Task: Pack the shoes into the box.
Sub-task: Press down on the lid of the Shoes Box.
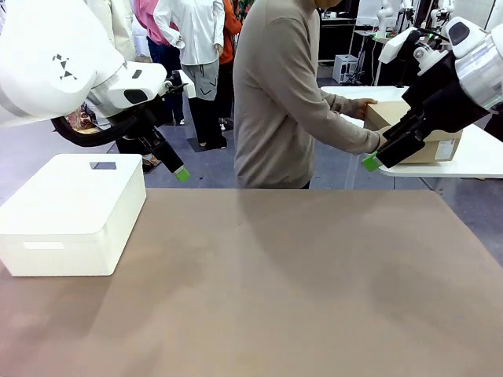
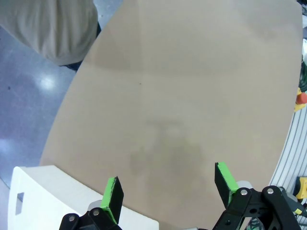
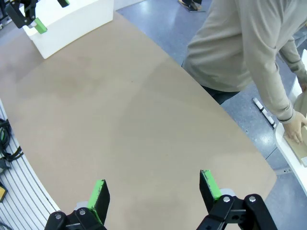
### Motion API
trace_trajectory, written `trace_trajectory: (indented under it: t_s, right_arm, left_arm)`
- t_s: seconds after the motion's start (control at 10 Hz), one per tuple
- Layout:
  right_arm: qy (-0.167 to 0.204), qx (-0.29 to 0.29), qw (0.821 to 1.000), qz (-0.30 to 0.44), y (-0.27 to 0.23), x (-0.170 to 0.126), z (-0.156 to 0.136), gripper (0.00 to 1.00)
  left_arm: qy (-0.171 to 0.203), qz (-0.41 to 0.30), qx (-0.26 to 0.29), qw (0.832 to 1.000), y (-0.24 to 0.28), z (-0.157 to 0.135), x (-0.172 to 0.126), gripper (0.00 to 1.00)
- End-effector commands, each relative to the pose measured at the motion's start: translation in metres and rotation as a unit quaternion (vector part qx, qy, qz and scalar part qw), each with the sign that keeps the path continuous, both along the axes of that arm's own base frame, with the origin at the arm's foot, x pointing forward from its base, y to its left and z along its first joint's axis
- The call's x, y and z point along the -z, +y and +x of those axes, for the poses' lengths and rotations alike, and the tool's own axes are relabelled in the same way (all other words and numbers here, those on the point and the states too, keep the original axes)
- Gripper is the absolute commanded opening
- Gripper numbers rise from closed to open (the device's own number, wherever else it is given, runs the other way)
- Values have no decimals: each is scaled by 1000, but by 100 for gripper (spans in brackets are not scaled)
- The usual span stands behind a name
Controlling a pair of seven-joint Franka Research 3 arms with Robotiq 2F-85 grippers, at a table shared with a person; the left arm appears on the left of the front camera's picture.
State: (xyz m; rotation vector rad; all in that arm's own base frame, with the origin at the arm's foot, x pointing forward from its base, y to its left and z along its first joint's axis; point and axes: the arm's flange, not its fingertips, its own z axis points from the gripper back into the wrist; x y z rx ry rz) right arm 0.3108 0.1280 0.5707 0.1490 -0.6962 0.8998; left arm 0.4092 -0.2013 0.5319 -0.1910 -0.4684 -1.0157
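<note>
A bin (image 1: 71,216) sits table-left; the box (image 1: 416,129) apparently rests on a far table.

Front, 2 wrists: shared table (image 1: 299,275)

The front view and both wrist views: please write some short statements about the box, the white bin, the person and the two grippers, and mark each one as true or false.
1. The white plastic bin stands on the brown table at the robot's left. True.
2. The cardboard box lies on the brown table. False: it rests on a white side table beyond it, with the person's hands on it.
3. The left gripper is open and holds nothing. True.
4. The right gripper is shut on a shoe. False: it is open and empty, above the table.
5. The person faces the robot. False: the person is turned toward the side table.
</note>
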Motion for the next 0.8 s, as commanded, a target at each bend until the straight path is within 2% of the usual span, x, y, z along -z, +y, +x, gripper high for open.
trace_trajectory:
  t_s: [0.0, 0.7]
  right_arm:
    - [3, 10, 1000, -3, 1, 1, -1, 100]
    - [3, 10, 1000, -3, 1, 1, -1, 100]
  left_arm:
    - [-2, -2, -6, 1000, 2, -4, 2, 100]
    - [-2, -2, -6, 1000, 2, -4, 2, 100]
